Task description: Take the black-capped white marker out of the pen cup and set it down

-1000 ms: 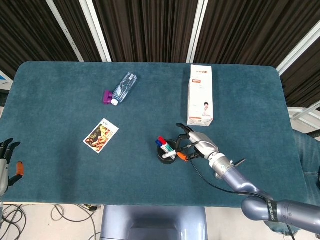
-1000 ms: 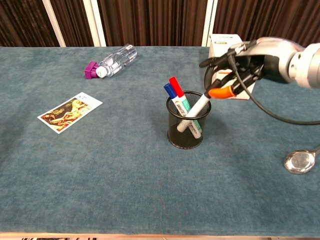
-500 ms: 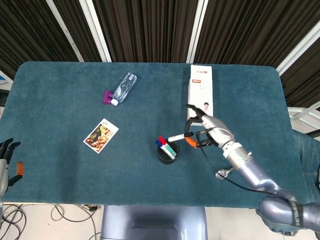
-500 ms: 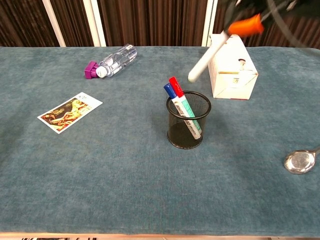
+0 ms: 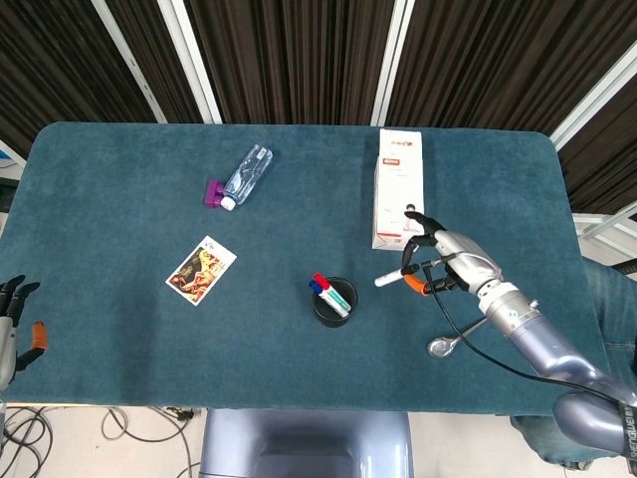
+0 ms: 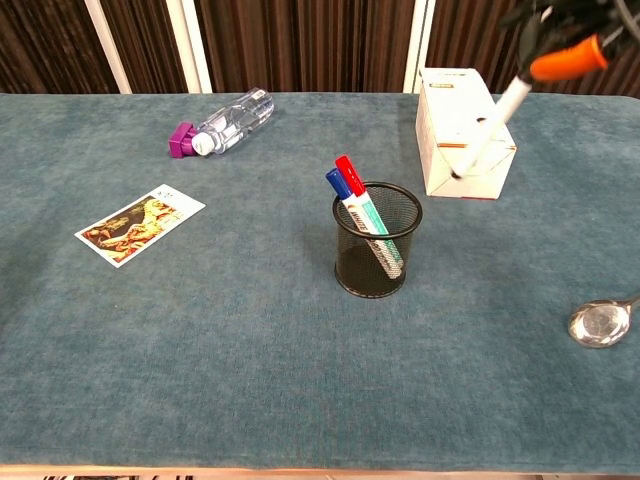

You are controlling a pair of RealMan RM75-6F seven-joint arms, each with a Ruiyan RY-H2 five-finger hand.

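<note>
Over a teal-carpeted table (image 5: 119, 199) backed by dark slatted curtains, the right hand (image 5: 448, 264) pinches a white marker (image 5: 398, 278) aloft, tilted, right of the black mesh cup (image 5: 332, 302). Its cap is hidden. The left hand (image 5: 12, 319) rests at the table's edge, fingers apart.

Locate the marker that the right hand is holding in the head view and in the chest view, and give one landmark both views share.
Head view: the white marker lies nearly level in the right hand, right of the pen cup, in front of the white carton.
Chest view: the marker hangs slanted at upper right, across the carton.
Shared landmark: the carton.
</note>
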